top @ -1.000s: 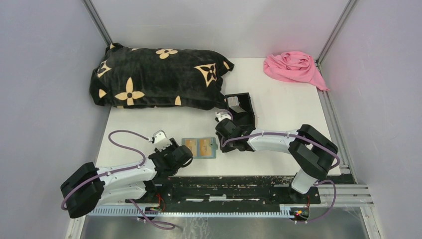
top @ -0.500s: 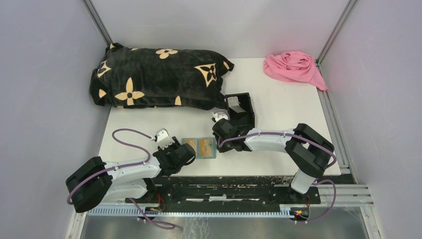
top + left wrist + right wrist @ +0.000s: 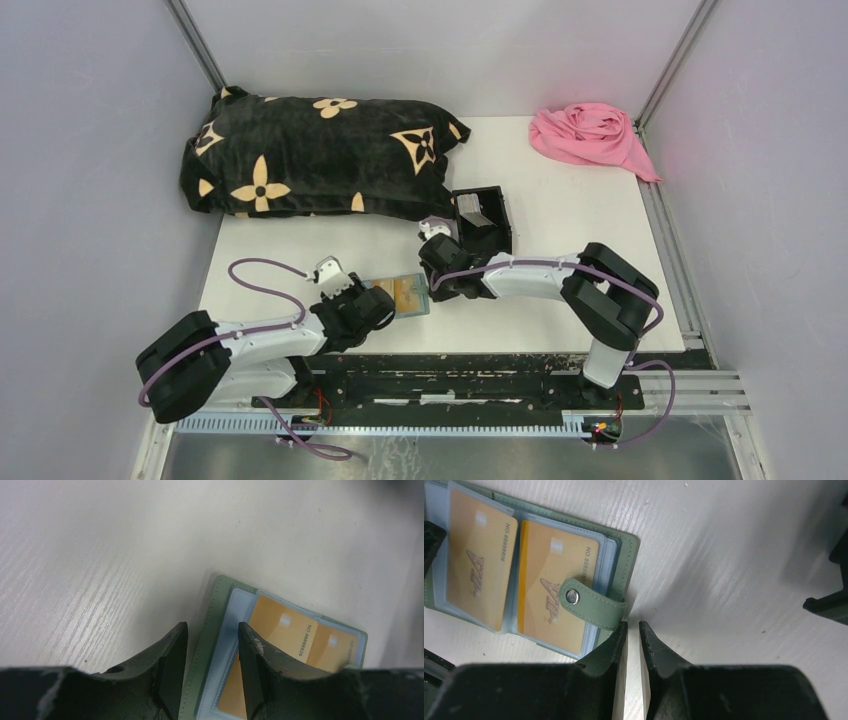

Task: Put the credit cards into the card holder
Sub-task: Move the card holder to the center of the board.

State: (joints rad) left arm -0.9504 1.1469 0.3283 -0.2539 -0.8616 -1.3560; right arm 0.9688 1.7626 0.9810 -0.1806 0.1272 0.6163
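Note:
The sage-green card holder (image 3: 408,294) lies open and flat on the white table, near the front. Two tan credit cards (image 3: 476,555) (image 3: 556,575) sit in its clear sleeves, and its snap tab (image 3: 589,605) is folded over the right-hand card. My left gripper (image 3: 372,303) (image 3: 212,627) is open. It straddles the holder's left edge, one finger on the table side and the other over the pale sleeve and a tan card (image 3: 280,630). My right gripper (image 3: 432,283) (image 3: 633,624) is shut to a thin slit, with its tips at the holder's right edge by the tab's fold.
A black open-topped box (image 3: 482,220) stands just behind my right wrist. A black cushion with tan flowers (image 3: 310,155) fills the back left. A pink cloth (image 3: 590,135) lies at the back right. Grey walls close in both sides.
My left gripper has slid right over the holder's left edge, its jaws narrowing slightly. My right gripper has moved left, up to the holder's right edge.

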